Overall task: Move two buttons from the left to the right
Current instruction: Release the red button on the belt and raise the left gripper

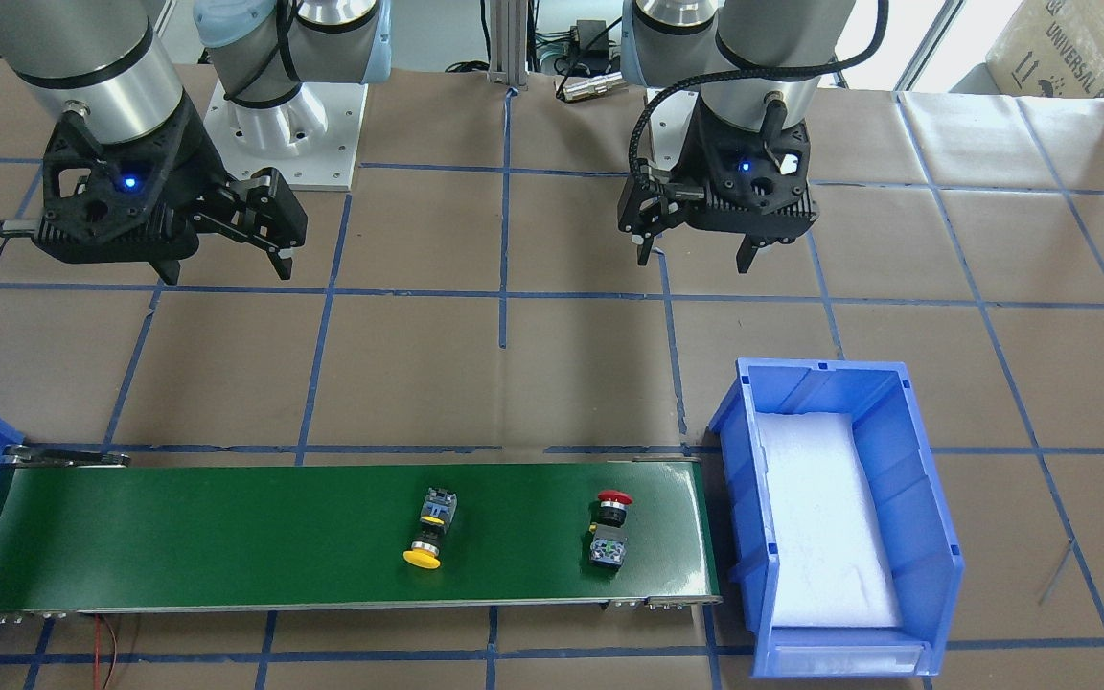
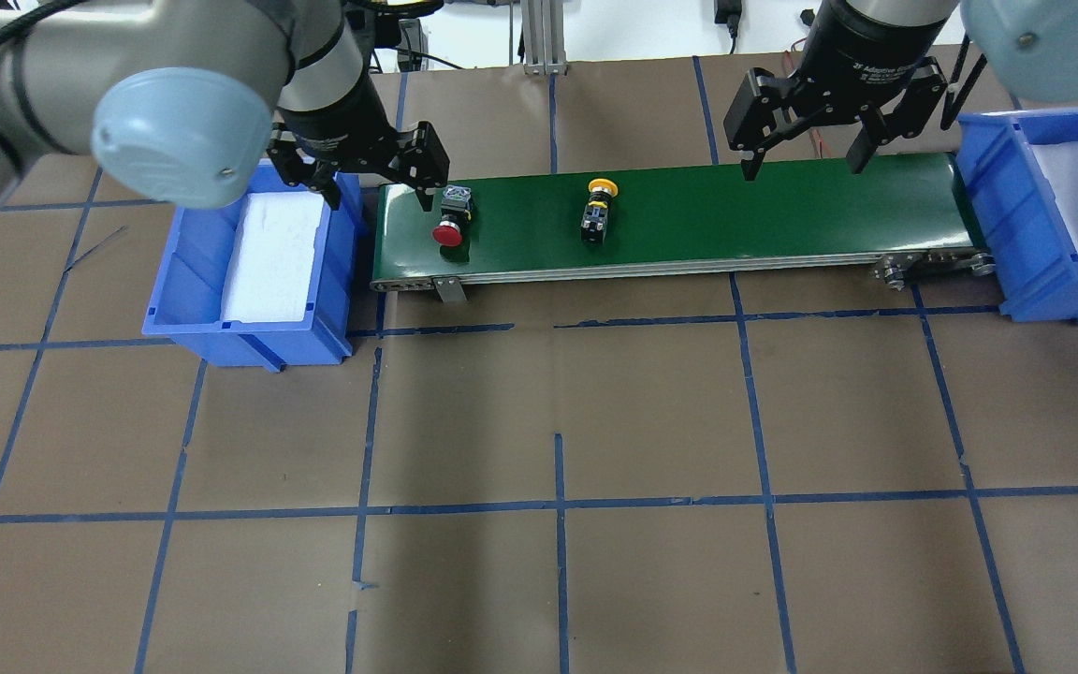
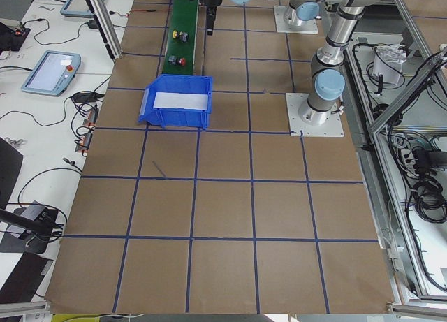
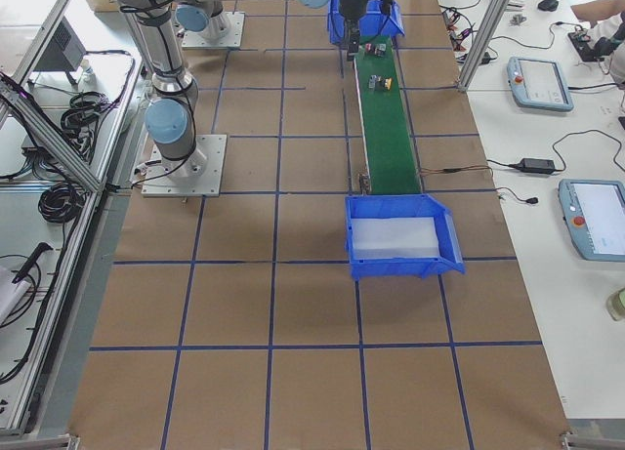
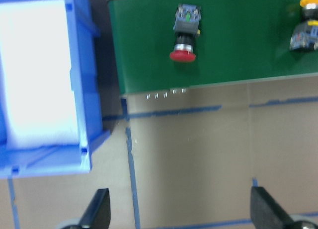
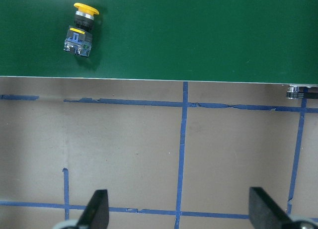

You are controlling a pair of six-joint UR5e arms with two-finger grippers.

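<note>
— Where is the red mushroom-capped push-button switch (image 2: 448, 227)?
— On its side near the left end of the long green conveyor belt (image 2: 782, 215), cap toward the robot. The yellow mushroom-capped push-button switch (image 2: 598, 208) lies further along, near the belt's middle, cap pointing away.
— And the claws?
— The left gripper (image 2: 380, 201) hangs above the brown paper-covered table (image 2: 558, 393) on the robot's side of the belt, fingers spread wide, holding nothing. The right gripper (image 2: 802, 170) is just as wide open and empty, further right.
— Beyond that?
— The left blue plastic bin (image 2: 249, 342) and the right blue plastic bin (image 2: 997, 225), both foam-lined, stand at the belt's ends.
</note>
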